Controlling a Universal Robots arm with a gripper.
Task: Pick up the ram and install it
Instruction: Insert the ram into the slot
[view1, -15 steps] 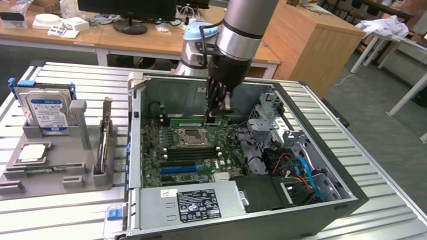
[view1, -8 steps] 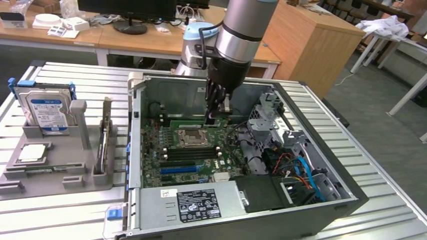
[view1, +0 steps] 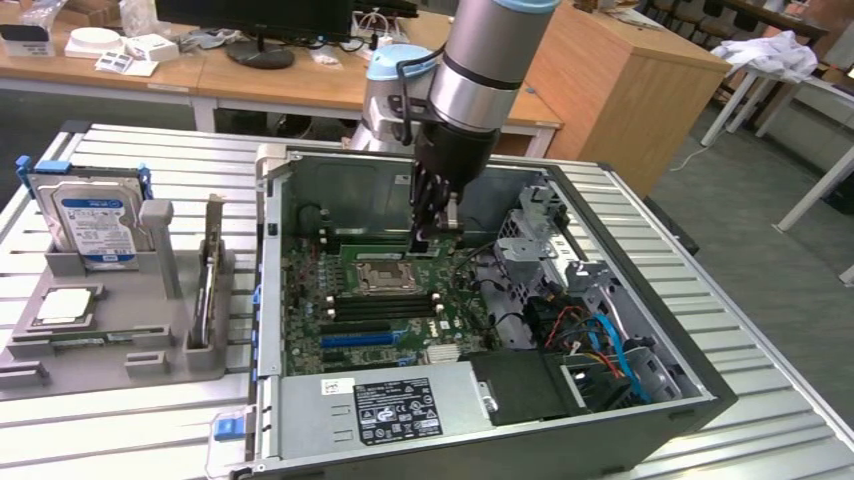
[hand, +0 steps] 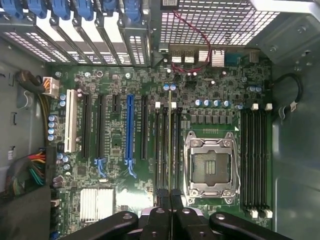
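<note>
Place: a robotics lab, with office furniture around.
Work table: a slatted metal table (view1: 120, 430) fills the lower part of the frame.
On it: an open computer case (view1: 601, 440) in the centre, and at the left a grey parts fixture (view1: 107, 365) holding a hard drive (view1: 94, 215).
Machine: a robot arm (view1: 474, 70) comes down into the case from the top centre.
Background: wooden desks (view1: 267, 85) with a monitor (view1: 260, 25) at the upper left, and a wooden cabinet (view1: 627, 90) at the upper right.
</note>
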